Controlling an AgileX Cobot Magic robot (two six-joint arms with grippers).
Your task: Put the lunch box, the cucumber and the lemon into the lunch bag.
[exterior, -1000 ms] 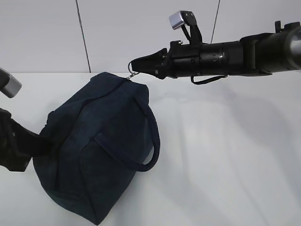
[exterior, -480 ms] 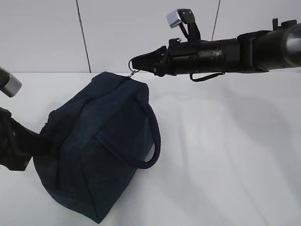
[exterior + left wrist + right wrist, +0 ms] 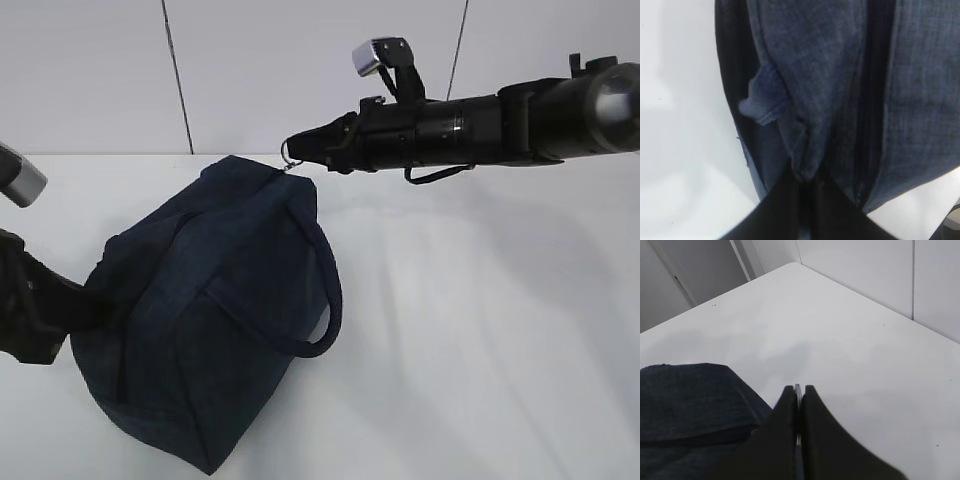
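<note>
1 large thing dominates the white worktop (image 3: 480,330): the lunch bag (image 3: 210,320), navy and boxy, slumped near the left edge with its strap handle (image 3: 325,290) looping off its right side and its zipper (image 3: 865,125) a dark line along the top. No lunch box, cucumber or lemon shows in any view, so whether they are already inside cannot be told. The risks, as I judge them: the bag is stretched between 2 grips, and a harder pull by the right arm could drag or tip the whole bag instead of running the slider, or the thin ring pull (image 3: 292,153) could slip out of the pinch; equally, the cloth could slide free on the left, leaving nothing to brace against. The right gripper (image 3: 298,148), reaching in from the right above the bag's upper far corner, has its jaws pressed together on the silver ring, seen edge-on between them in its wrist view. The left gripper (image 3: 807,182), at the bag's left end, is clamped tight on a fold of the navy fabric beside the zipper.
</note>
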